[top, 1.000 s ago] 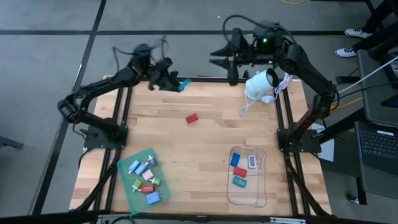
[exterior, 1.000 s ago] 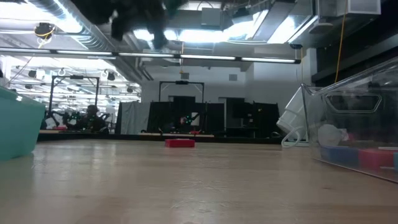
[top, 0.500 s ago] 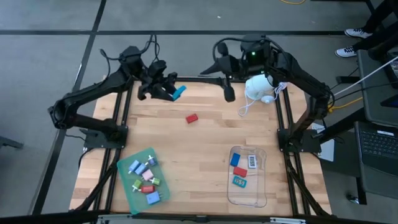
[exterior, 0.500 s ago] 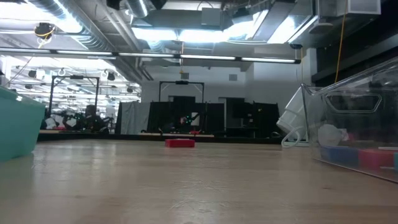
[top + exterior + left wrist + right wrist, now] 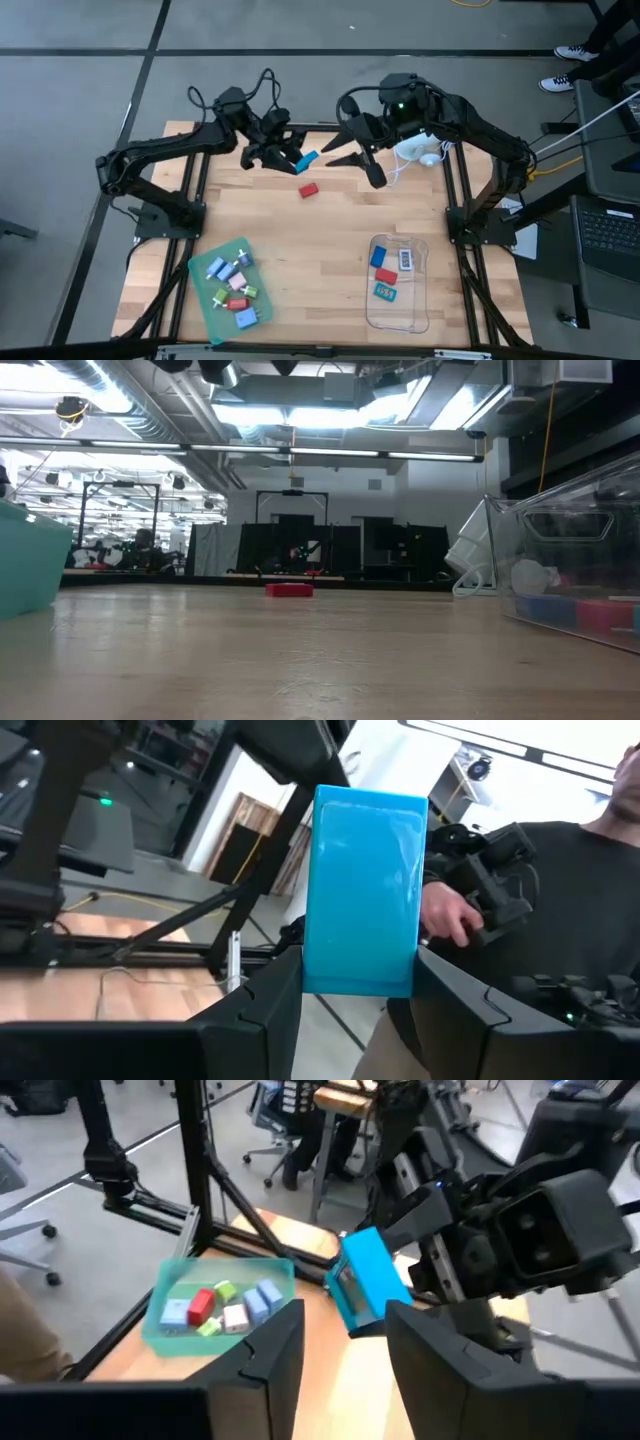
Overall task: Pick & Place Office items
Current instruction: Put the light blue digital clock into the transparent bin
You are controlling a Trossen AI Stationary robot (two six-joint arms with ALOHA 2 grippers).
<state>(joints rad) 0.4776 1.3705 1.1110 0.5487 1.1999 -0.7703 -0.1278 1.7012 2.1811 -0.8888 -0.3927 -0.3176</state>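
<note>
Nearest you, at the table's front edge, the flat green plastic tray [image 5: 231, 290] holds a cluster of small blue, red, pink and white office pieces [image 5: 233, 289]. To its right, the clear plastic tray [image 5: 398, 283] carries a few blue, red and teal pieces. Farther in, a small red rectangular block [image 5: 309, 189] lies alone on the bare wooden tabletop [image 5: 330, 245]. Beyond it, above the table's far half, your left gripper [image 5: 292, 154] is clamped on a bright light-blue rectangular piece [image 5: 364, 888], held up off the wood. Your right gripper [image 5: 352, 158] faces it just beside, fingers spread apart with nothing between them. Behind sits a white rounded corded device [image 5: 417, 147].
</note>
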